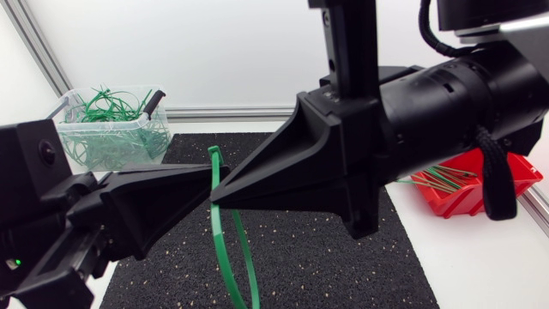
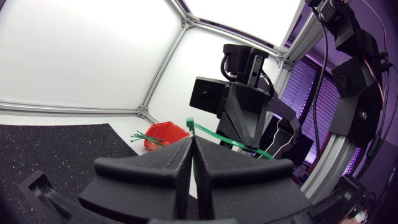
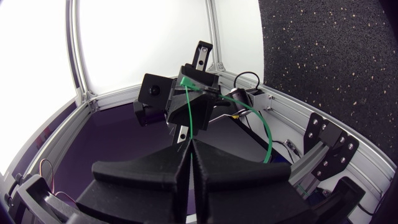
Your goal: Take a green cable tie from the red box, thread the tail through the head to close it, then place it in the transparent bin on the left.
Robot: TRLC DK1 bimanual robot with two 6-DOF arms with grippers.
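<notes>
The left gripper and the right gripper meet tip to tip above the black mat. The green cable tie stands between the two tips. In the left wrist view the left fingers are pressed together on the strap, and its square head pokes up just past them. The right fingers are just as narrow, with the strap rising from their tips. They seem to pinch it too, though the contact itself is hidden. The tie curves down in two strands and is cut off at the head view's edge. Whether its tail has passed through the head cannot be told. The right arm hides much of the red box, where some loose ties show. The transparent bin sits at the far left of the table, with more of them inside.
</notes>
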